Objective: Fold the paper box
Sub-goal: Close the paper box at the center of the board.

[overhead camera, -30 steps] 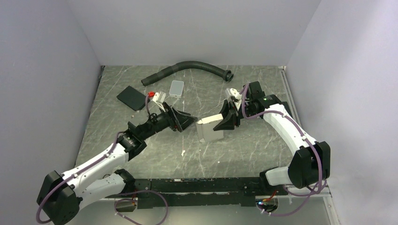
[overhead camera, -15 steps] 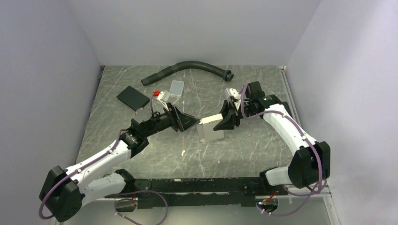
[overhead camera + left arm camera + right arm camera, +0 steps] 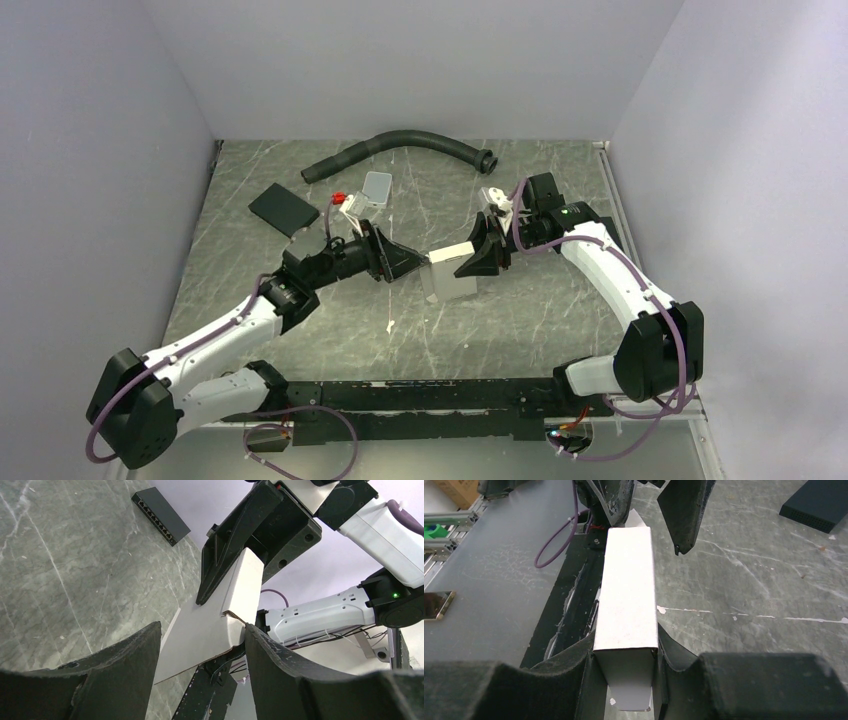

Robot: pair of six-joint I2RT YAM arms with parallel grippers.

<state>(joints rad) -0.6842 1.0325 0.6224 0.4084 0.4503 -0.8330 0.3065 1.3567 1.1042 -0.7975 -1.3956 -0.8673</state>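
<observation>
The paper box (image 3: 450, 277) is a slim white carton held above the table's middle. My right gripper (image 3: 478, 262) is shut on it across its narrow sides; in the right wrist view the box (image 3: 626, 595) runs away from my right gripper (image 3: 626, 662). My left gripper (image 3: 412, 262) is open at the box's left end. In the left wrist view the box (image 3: 220, 620) lies between the fingers of my left gripper (image 3: 202, 637), and the right finger (image 3: 300, 675) touches a bent end flap. The box's far underside is hidden.
A black hose (image 3: 400, 143) lies along the back. A black flat pad (image 3: 282, 210) and a light grey tile (image 3: 377, 187) sit at the back left. The pad also shows in the right wrist view (image 3: 819, 500). White scraps dot the marble table (image 3: 560, 310).
My left arm has moved slightly right, its open fingers still at the box's left end. The right gripper and the box have stayed in place.
</observation>
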